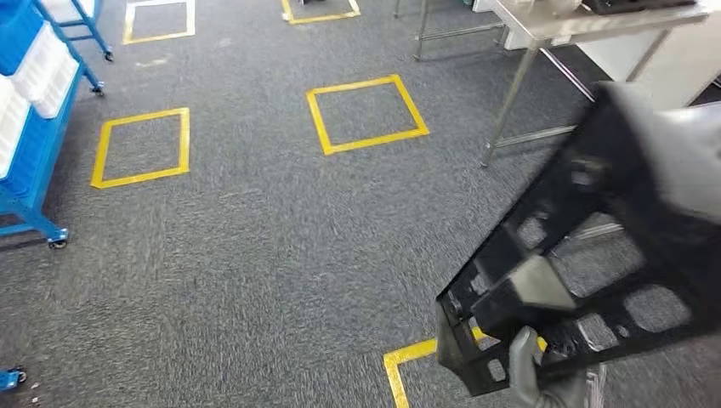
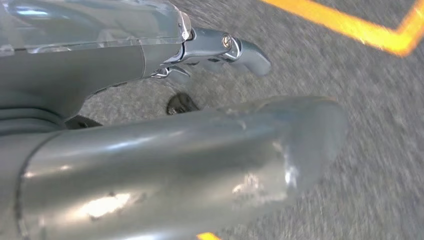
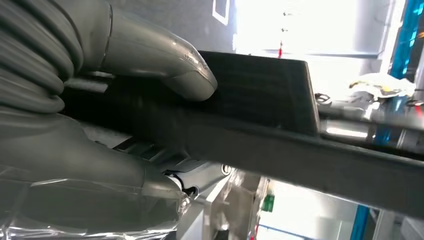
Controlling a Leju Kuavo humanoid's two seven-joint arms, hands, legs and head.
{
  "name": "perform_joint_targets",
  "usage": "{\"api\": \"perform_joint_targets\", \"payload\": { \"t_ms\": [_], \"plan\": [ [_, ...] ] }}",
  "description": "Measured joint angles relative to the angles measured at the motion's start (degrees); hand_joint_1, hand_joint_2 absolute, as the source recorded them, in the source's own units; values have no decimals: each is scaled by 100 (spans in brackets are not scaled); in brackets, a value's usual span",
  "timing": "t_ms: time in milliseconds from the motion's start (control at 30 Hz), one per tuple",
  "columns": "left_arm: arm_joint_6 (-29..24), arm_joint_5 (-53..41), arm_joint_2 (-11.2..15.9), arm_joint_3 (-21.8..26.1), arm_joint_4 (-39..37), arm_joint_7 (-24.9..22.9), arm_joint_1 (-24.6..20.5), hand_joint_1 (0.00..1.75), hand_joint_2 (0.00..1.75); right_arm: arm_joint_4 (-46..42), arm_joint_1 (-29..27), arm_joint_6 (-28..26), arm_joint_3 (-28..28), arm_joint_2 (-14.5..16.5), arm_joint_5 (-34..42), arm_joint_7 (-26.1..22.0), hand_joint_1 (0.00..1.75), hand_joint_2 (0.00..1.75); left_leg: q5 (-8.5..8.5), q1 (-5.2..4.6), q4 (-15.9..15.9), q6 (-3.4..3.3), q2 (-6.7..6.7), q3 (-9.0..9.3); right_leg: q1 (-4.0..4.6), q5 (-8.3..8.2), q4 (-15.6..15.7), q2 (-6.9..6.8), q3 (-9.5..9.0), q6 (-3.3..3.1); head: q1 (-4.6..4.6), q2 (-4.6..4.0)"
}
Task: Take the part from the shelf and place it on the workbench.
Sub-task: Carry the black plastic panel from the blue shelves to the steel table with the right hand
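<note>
Low on the right of the head view, the robot's right hand carries the part, a large black plastic frame with a lattice of cut-out openings and stiffening ribs. The part hangs above grey carpet marked with yellow tape squares. A metal-legged workbench stands at the upper right, well apart from the part. A blue shelf trolley with white bins stands at the far left edge.

From the right wrist view, the right hand grips the part with its thick grey thumb pressed on one flat face and the fingers wrapped beneath the edge.

The left hand shows close up in its wrist view above the carpet, holding nothing; its fingers appear only loosely extended, though blur makes the exact spread hard to judge.

The part looks rigid and fairly light for its size, since it has several openings. Its smooth plastic may be slippery, and its long overhang beyond the hand would tend to lever it downward. A hold on a rib or edge beside an opening, as now, seems the soundest.
</note>
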State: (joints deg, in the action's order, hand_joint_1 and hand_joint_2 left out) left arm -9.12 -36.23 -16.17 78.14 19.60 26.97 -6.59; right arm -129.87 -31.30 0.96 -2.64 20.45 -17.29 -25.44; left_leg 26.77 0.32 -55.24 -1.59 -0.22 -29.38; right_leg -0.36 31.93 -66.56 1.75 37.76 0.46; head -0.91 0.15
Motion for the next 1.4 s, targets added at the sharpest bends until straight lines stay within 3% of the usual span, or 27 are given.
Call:
{"api": "perform_joint_targets", "payload": {
  "t_ms": [67, 100, 133, 167, 233, 300, 367, 433, 500, 567, 600, 633, 667, 733, 800, 867, 933, 1000, 1067, 1100, 1133, 1200, 1267, 1300, 1367, 1400],
  "plan": [
    [22, -1, 0, -44, 23, -9, 19, 0, 0, 7, -2, -28, 2, -2, -54, 14, 175, 175, 8, -11, -7, -4, 176, -14, -38, 220, -575, -115, 282, 39, -4, 0],
    [29, -1, 0, -62, 31, -13, 24, 0, 0, 8, -5, -40, 5, -3, -62, 17, 175, 175, 18, -9, -12, 6, 258, -16, -60, 180, -622, -144, 296, 60, -5, 0],
    [34, -1, -1, -77, 35, -17, 26, 0, 0, 9, -6, -49, 8, -3, -64, 20, 175, 175, 31, -5, -22, 24, 336, -14, -80, 43, -444, -183, 191, 80, -5, 1],
    [38, -1, -3, -87, 37, -21, 25, 0, 0, 9, -6, -50, 10, -3, -65, 20, 175, 175, 50, 2, -42, 49, 405, -9, -96, -145, -87, -261, -16, 97, -7, 1],
    [41, -1, -5, -103, 48, -25, 24, 0, 0, 9, -1, -45, 10, -3, -69, 22, 175, 175, 111, -6, -97, 123, 513, -1, -88, -371, 592, -472, -406, 83, -2, 1],
    [43, -1, -7, -114, 64, -26, 19, 0, 0, 9, 0, -44, 6, -3, -75, 24, 175, 175, 162, -21, -133, 200, 598, 23, -54, -380, 804, -530, -517, 22, 13, 1],
    [44, 2, -10, -132, 71, -26, 3, 0, 0, 8, -7, -44, 3, -3, -77, 25, 175, 175, 193, -4, -143, 267, 655, 64, -50, -398, 815, -408, -508, -52, 21, 1],
    [58, 25, -12, -146, 74, -22, 1, 0, 0, 7, -7, -48, -1, -2, -87, 28, 175, 175, 358, 29, -338, 325, 454, 7, -66, -427, 836, -292, -505, -129, 33, 0],
    [78, 67, -13, -147, 76, -7, 18, 0, 0, 7, -3, -52, -8, -1, -119, 40, 175, 175, 729, 44, -977, 349, 161, -276, -60, -448, 842, -173, -492, -187, 51, 1],
    [83, 87, -12, -146, 77, 11, 35, 0, 0, 8, -2, -58, -10, -1, -162, 60, 175, 175, 993, 44, -1687, 343, 75, -624, -31, -456, 829, -26, -475, -214, 56, 1],
    [67, 59, -11, -149, 78, 15, 40, 0, 0, 8, -4, -63, -11, -1, -182, 67, 175, 175, 967, 41, -1808, 328, 66, -699, -17, -456, 819, 56, -472, -219, 56, 1],
    [36, -7, -11, -164, 80, 11, 45, 0, 0, 9, -5, -67, -11, -1, -199, 73, 175, 175, 828, 37, -1706, 303, 50, -674, -5, -454, 808, 140, -472, -221, 56, 0],
    [-16, -123, -9, -201, 85, -3, 50, 0, 0, 9, -5, -70, -13, -1, -218, 77, 175, 175, 608, 31, -1395, 267, 1, -553, 3, -454, 800, 223, -476, -222, 56, 0],
    [-158, -428, 11, -317, 110, -42, 63, 0, 0, 9, 0, -58, -20, -1, -257, 85, 175, 175, 252, 20, -626, 181, -262, -247, 5, -456, 790, 365, -471, -206, 52, 0],
    [-301, -686, 34, -449, 146, -3, 67, 0, 0, 10, 6, -52, -30, -1, -287, 97, 175, 175, 170, 1, -260, 128, -436, -104, -12, -475, 797, 487, -443, -145, 52, 1],
    [-430, -859, 27, -588, 236, 393, 63, 0, 0, 10, -6, -96, -34, -1, -327, 115, 175, 175, 144, 2, -195, 91, -346, -72, -21, -502, 809, 584, -418, -65, 51, 1],
    [-477, -1025, 3, -764, 451, 943, 38, 0, 0, 7, -35, -93, -37, -2, -384, 123, 175, 175, 74, 28, -97, 30, -211, -33, 0, -406, 667, 377, -340, -13, 33, 0],
    [-474, -1079, -20, -1012, 718, 1210, -60, 0, 0, 8, -27, -10, -69, -3, -467, 146, 175, 175, 33, 31, -38, -12, -61, -25, 5, -71, 138, 31, -76, 23, 13, 0],
    [-499, -974, -49, -1342, 949, 1286, -181, 0, 0, 22, 7, 30, -122, -3, -547, 182, 175, 175, 35, 22, -38, -19, 97, -38, -27, 239, -529, -94, 254, 68, 6, 1],
    [-461, -959, -63, -1511, 1042, 1304, -224, 0, 0, 32, 15, 35, -143, -3, -564, 192, 175, 175, 41, 21, -40, -12, 181, -37, -48, 256, -682, -118, 326, 93, 6, 1],
    [-333, -958, -65, -1694, 1128, 1314, -246, 0, 0, 48, 23, 85, -159, -6, -549, 185, 175, 175, 53, 23, -44, 3, 262, -29, -71, 164, -625, -147, 289, 118, 5, 1],
    [81, -679, 44, -2193, 1265, 1323, -215, 0, 0, 153, 112, 329, -187, -46, -426, 77, 175, 175, 95, 29, -66, 58, 425, 6, -96, -212, 32, -312, -75, 136, 0, 0],
    [335, 238, 297, -3101, 1382, 1331, -127, 0, 0, 439, 334, 632, -206, -105, -296, -120, 175, 175, 157, 12, -115, 142, 584, 29, -59, -442, 661, -516, -405, 83, 2, 0],
    [358, 715, 429, -3669, 1434, 1334, -101, 0, 0, 606, 434, 724, -210, -123, -267, -199, 175, 175, 181, 2, -133, 180, 650, 37, -36, -466, 792, -565, -462, 43, 13, 0],
    [396, 1283, 679, -4752, 1558, 1337, -107, 0, 0, 855, 539, 801, -214, -142, -247, -267, 175, 175, 200, 0, -141, 237, 745, 55, -17, -459, 813, -484, -439, -36, 40, 0],
    [426, 1365, 769, -5160, 1610, 1337, -131, 0, 0, 935, 569, 828, -214, -148, -239, -281, 175, 175, 225, 10, -157, 264, 721, 60, -22, -464, 821, -444, -437, -68, 44, 0]
  ]
}}
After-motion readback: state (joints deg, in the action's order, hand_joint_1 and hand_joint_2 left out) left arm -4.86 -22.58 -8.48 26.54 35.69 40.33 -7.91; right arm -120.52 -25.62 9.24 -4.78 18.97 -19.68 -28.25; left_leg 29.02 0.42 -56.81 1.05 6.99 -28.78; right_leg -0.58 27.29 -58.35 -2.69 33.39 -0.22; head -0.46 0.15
